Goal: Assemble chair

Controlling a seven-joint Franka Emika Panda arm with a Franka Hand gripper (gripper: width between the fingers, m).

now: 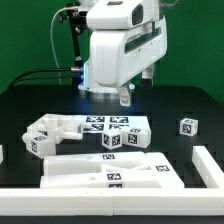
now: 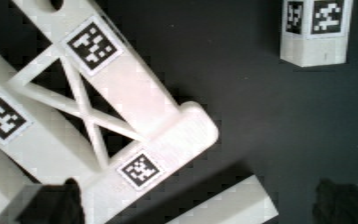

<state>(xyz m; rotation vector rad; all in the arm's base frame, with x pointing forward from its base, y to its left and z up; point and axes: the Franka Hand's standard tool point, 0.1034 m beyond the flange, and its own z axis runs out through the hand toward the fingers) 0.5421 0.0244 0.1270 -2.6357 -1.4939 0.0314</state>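
Observation:
The chair lies in loose white tagged parts. A cross-braced frame (image 2: 91, 100) fills much of the wrist view; in the exterior view this frame (image 1: 48, 131) sits at the exterior view's front centre. A small peg (image 2: 314, 34) lies apart from it, and the peg (image 1: 187, 126) shows at the exterior view's right. Two tagged blocks (image 1: 123, 140) stand mid-table, and long bars (image 1: 110, 172) lie in front. My gripper (image 2: 197, 206) is open, its dark fingers (image 2: 44, 204) wide apart with nothing held. It hangs above the table, and the gripper (image 1: 124, 96) is above the parts.
The marker board (image 1: 108, 123) lies flat mid-table behind the blocks. A white panel (image 1: 207, 165) stands at the exterior view's right. A low white rail (image 1: 110, 206) runs along the front edge. Another white part (image 2: 220, 192) lies below my jaws.

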